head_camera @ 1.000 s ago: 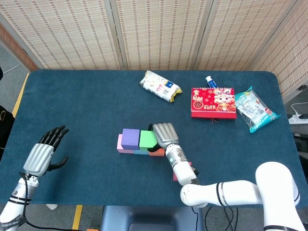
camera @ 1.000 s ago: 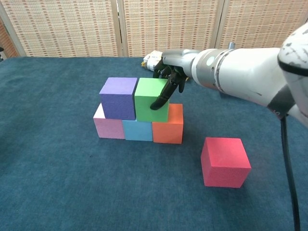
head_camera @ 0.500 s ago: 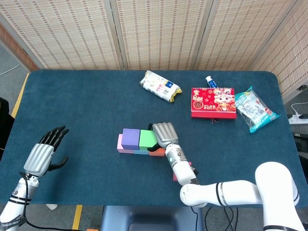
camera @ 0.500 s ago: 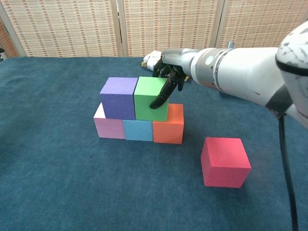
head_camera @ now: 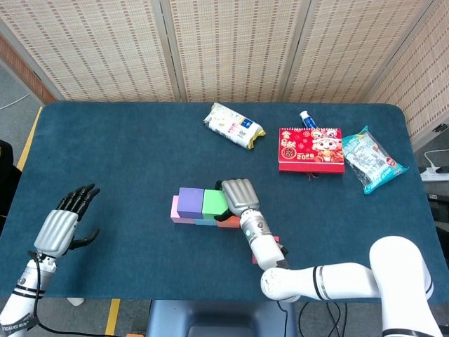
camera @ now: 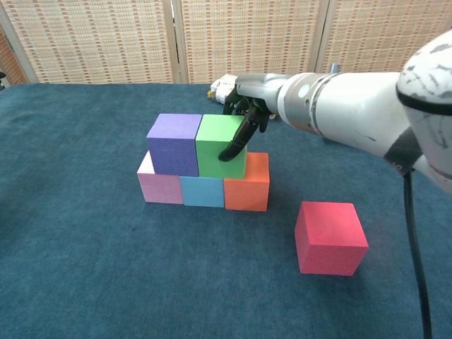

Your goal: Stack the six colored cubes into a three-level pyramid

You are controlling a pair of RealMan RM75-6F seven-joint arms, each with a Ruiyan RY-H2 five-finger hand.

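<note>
Table (head_camera: 126, 147) carries the half-built pyramid, whose green cube (camera: 220, 145) sits on the second level touching the purple cube (camera: 173, 143), and the right hand (camera: 247, 113), fingers pressing its side, should square it gently before releasing, while the left hand (head_camera: 66, 221) hovers empty, spread.

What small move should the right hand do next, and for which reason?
Probably let go of the green cube and lift clear. The right hand grips it, but it already sits beside the purple cube on the second level. The red cube, alone on the table, is left for the top.
</note>
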